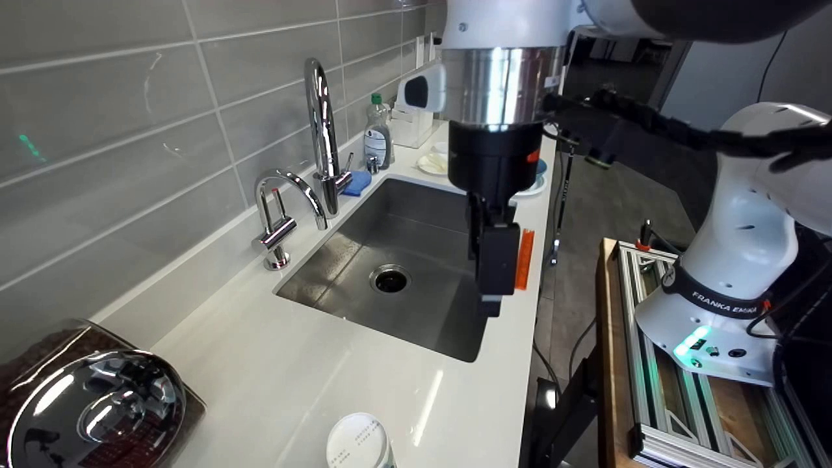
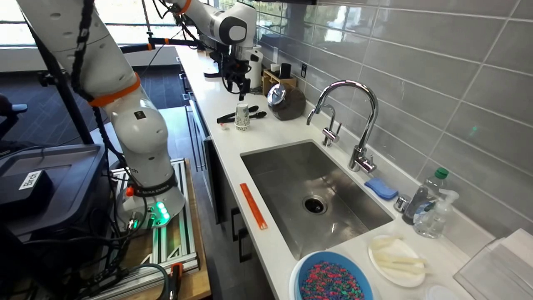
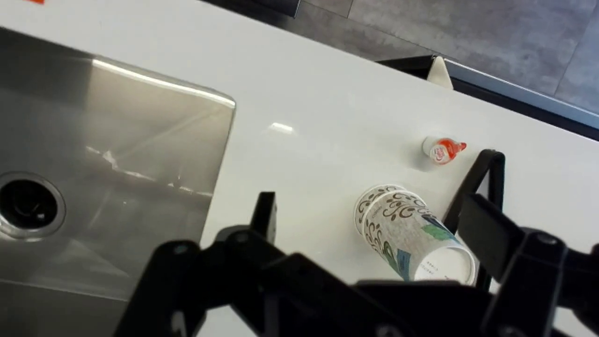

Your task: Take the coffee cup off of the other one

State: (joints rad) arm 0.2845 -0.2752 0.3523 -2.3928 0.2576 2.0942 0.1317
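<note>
The coffee cup (image 3: 398, 224) is a white paper cup with brown scrolls and green-blue print. It stands upside down over the other one (image 3: 364, 206), of which only the rim and a narrow patterned band show. The stack also shows in both exterior views, as the coffee cup (image 2: 242, 113) on the counter and its white bottom (image 1: 357, 441) at the lower edge. My gripper (image 3: 376, 224) is open and empty, fingers wide apart. In the wrist view the stack lies between the fingers, nearer the right one. The gripper (image 2: 240, 92) appears just above the stack in an exterior view.
Black tongs (image 2: 255, 115) lie beside the cups, with a small red-topped creamer (image 3: 442, 150) near them. A jar with a shiny lid (image 2: 287, 102) stands by the wall. The sink (image 1: 416, 312), faucet (image 1: 318, 117) and an orange strip (image 2: 253, 206) are farther along.
</note>
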